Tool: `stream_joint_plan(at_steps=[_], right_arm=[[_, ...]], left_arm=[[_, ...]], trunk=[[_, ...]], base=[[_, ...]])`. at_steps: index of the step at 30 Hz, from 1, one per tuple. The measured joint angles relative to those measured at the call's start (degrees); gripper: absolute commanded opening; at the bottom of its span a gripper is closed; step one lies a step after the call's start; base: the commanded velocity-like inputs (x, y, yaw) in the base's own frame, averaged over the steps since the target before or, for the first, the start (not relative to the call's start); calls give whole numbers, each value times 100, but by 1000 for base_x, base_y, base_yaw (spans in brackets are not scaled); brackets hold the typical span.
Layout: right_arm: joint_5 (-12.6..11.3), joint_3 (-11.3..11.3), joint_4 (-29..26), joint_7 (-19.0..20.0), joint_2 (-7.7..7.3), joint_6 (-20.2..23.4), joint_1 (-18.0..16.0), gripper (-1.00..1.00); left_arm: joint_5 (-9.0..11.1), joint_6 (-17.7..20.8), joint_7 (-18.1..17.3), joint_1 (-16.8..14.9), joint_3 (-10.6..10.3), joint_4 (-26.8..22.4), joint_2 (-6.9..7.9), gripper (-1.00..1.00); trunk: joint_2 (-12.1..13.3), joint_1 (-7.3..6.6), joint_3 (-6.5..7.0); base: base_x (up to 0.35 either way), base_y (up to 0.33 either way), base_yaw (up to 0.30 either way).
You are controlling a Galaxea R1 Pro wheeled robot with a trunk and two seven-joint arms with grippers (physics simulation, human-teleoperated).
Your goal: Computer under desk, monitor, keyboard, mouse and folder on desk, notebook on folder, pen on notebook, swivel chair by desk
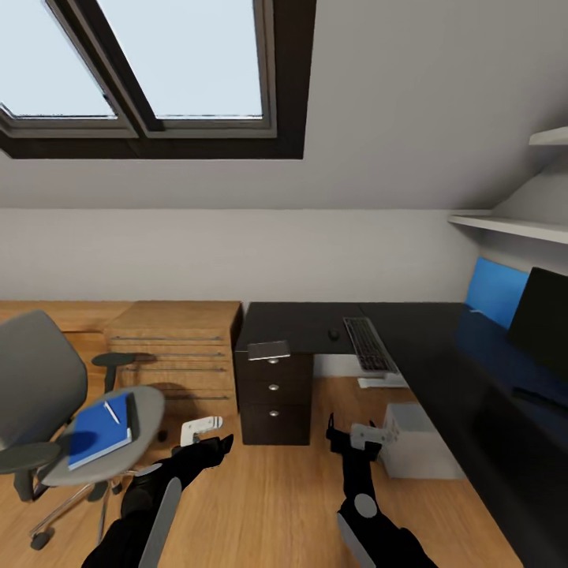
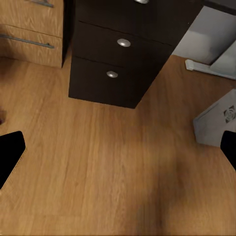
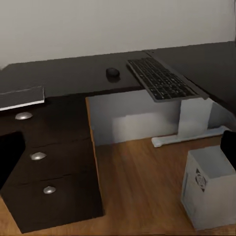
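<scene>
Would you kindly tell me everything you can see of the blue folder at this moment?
The folder is a flat, bright-blue rectangle with a pale lower edge, looking like smooth card or plastic. It lies closed and flat on the grey seat of the swivel chair, turned at a slant to the seat's edges. A thin white pen rests on its top face, near the upper corner. A dark strip runs along its right side; what that is cannot be told. Neither tool touches it.

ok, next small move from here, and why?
Probably turn toward the swivel chair and send the left gripper to the folder: it lies on the seat with the pen on it, while keyboard and mouse already sit on the desk.
</scene>
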Motion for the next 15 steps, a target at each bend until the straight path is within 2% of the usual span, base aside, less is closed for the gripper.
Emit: stream_joint_plan(at_steps=[1, 2, 3, 4, 5, 7, 8, 10, 12, 14, 15], right_arm=[[-330, -97, -5, 42, -2, -9, -5, 100], [-498, -143, -7, 74, -4, -4, -9, 100], [-1775, -476, -4, 721, -122, 355, -210, 100], [-2727, -762, -3, 1179, -265, 706, -376, 100], [-3156, -913, -2, 1354, -343, 882, -444, 100], [-3870, -1215, -2, 1592, -463, 1177, -535, 100], [-4916, -1795, -20, 1839, -593, 1512, -629, 100], [-5411, -2159, -30, 1929, -670, 1635, -664, 100], [-5696, -2402, -31, 1993, -747, 1688, -685, 100], [-5744, -2457, 7, 2036, -770, 1705, -698, 100], [-5653, -2440, -1, 2089, -767, 1712, -699, 100]], left_arm=[[0, -1, 0, 0, -1, -2, 0, 100], [2, -1, -2, 0, -2, -3, 0, 100], [5, 1, -5, 1, 0, -12, 1, 100], [7, 2, -7, 1, -2, -17, -1, 100], [7, 2, -7, 0, -3, -19, -2, 100], [8, 4, -8, 0, -4, -20, -4, 100], [9, 8, -8, 1, -6, -19, -6, 100], [9, 10, -9, 0, -10, -18, -7, 100], [10, 11, -9, 0, -17, -17, -8, 100], [10, 11, -5, 0, -25, -3, -12, 100], [11, 10, 1, 0, -31, 25, -21, 100]], trunk=[[0, 0, 0], [0, 0, 0], [1, 0, 1], [0, 0, 1], [0, 0, 1], [0, 0, 0], [0, 1, 1], [0, 1, 1], [0, 2, 1], [0, 1, 0], [0, 1, 1]], base=[[249, 237, -2], [247, 233, -1], [244, 228, -1], [243, 225, 0], [242, 223, 0], [216, 186, 0], [174, 121, 0], [135, 63, 0], [113, 26, 0], [149, -30, 0], [140, -58, 0]])
